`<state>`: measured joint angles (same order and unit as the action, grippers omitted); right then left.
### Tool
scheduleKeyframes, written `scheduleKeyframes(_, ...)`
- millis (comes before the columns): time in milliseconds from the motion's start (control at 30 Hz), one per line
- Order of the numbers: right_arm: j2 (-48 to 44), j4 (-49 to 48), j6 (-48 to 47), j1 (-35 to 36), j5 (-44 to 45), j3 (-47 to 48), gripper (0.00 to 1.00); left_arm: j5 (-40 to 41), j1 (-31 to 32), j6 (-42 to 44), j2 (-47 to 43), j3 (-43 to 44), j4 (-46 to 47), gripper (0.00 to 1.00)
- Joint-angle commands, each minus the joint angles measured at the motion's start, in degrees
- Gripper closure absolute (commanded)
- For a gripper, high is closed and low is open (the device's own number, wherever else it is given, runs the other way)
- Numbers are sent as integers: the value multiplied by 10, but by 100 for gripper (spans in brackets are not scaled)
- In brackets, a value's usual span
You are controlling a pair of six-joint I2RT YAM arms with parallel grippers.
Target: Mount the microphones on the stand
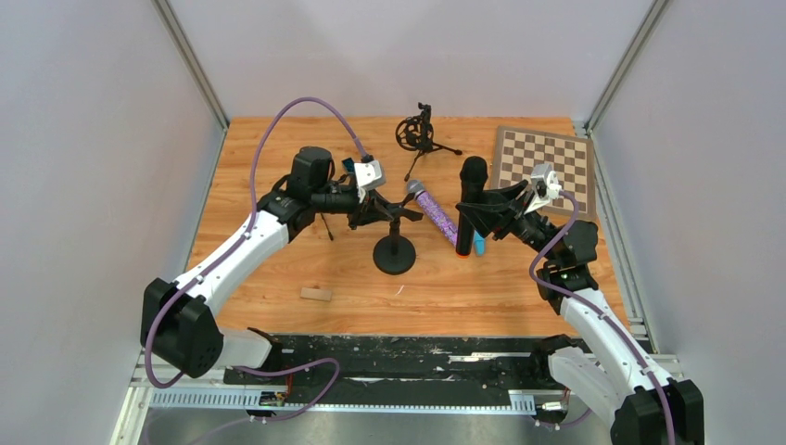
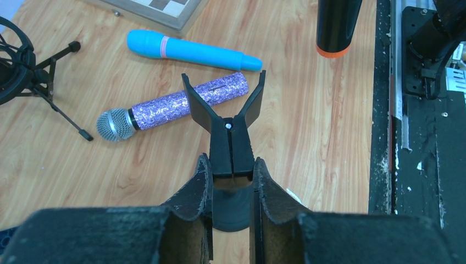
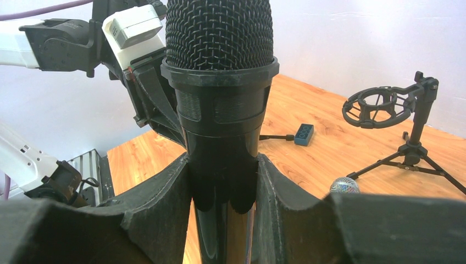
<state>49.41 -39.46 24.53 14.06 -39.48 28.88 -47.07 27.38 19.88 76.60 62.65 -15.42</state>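
The black desk stand (image 1: 395,257) has a round base and a spring clip (image 2: 226,113) on top. My left gripper (image 1: 387,209) (image 2: 232,165) is shut on the clip's handles, and the clip's prongs stand spread in a V. My right gripper (image 1: 479,216) (image 3: 222,165) is shut on the black microphone (image 1: 473,190) (image 3: 220,82) and holds it upright to the right of the stand, its orange end (image 2: 334,51) down. The purple glitter microphone (image 1: 434,210) (image 2: 176,104) and the light blue microphone (image 1: 479,246) (image 2: 192,49) lie on the table between the grippers.
A small tripod with a shock mount (image 1: 422,134) (image 3: 398,110) stands at the back. A chessboard (image 1: 544,159) lies at the back right. A small wooden block (image 1: 315,294) lies near the front left. A small blue box (image 3: 303,133) lies on the table.
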Motion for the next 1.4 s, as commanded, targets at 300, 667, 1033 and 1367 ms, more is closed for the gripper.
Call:
scheduleKeyframes(300, -1, -32, -25, 2, 17, 13, 100, -42, -2, 41, -9, 26, -15, 100)
scheduleKeyframes(667, 77, -119, -45, 2, 32, 42, 100, -42, -2, 38, -2, 30, -22, 100)
scheduleKeyframes(1033, 198, -312, -18, 2, -7, 48, 100, -32, -2, 41, -2, 26, -23, 100)
scheduleKeyframes(1367, 240, -473, 11, 5, -39, 46, 100, -29, -1, 42, 1, 24, -20, 100)
